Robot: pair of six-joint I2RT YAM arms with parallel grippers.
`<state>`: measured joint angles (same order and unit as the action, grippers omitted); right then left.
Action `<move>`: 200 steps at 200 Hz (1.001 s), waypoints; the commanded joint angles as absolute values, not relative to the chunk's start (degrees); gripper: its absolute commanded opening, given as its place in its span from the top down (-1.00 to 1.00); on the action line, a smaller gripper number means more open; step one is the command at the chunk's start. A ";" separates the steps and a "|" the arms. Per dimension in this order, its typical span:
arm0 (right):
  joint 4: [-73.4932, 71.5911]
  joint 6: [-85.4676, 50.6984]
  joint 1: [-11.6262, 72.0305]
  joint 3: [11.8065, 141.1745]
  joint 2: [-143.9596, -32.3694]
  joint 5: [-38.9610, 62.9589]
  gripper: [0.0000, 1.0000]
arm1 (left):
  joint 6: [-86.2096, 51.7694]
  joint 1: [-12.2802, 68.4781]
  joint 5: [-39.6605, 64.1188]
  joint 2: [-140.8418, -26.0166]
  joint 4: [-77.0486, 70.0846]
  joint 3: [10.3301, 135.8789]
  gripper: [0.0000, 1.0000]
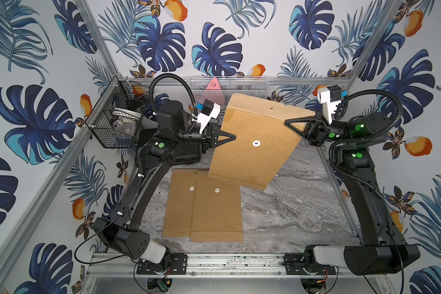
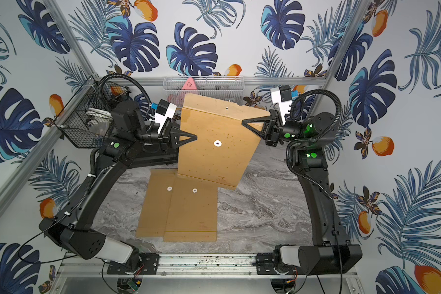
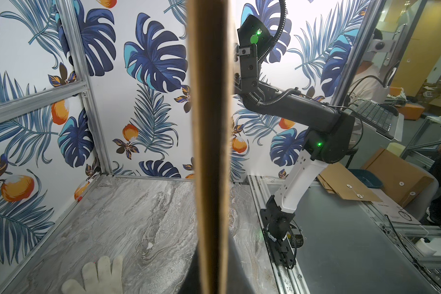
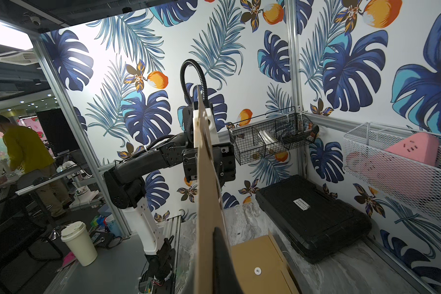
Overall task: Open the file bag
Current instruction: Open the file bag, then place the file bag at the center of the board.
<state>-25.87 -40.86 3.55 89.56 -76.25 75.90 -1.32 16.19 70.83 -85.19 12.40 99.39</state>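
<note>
While a black wire basket [image 1: 112, 122] hangs on the left wall, the left pincer [image 1: 232, 137] is clamped on the left edge of the file bag [image 1: 245, 157], a brown paper envelope held in the air above the marble tabletop [image 1: 290, 208] toward the back of the cell. Its broad face, bearing a white button [image 1: 256, 143], is turned toward the front in both top views; each wrist view catches it edge-on. Below its lower end, two spare envelopes [image 1: 215, 213] lie flat on the tabletop, overlapping side by side, with the held bag's lower edge hanging over their far ends. Behind the bag, a white mesh basket [image 1: 239, 84] on the back wall holds something pink. At right, the right pincer [image 1: 287, 122] is closed tight on the bag's upper right corner, paper pinched between its jaws.
</note>
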 commanded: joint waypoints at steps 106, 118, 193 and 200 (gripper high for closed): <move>22.12 -12.78 11.93 95.17 -74.71 45.02 1.00 | -11.91 16.44 23.56 -67.34 14.50 67.59 -0.98; 26.67 -10.74 15.86 96.50 -74.97 37.45 1.00 | -14.21 16.90 20.08 -65.58 13.82 62.77 -0.98; 39.35 -11.22 21.92 97.91 -74.21 24.65 1.00 | -20.24 26.03 3.00 -70.31 7.83 47.27 -0.98; 41.23 -10.39 21.91 98.40 -74.14 24.10 1.00 | -21.01 26.40 2.48 -71.53 6.83 46.63 -0.97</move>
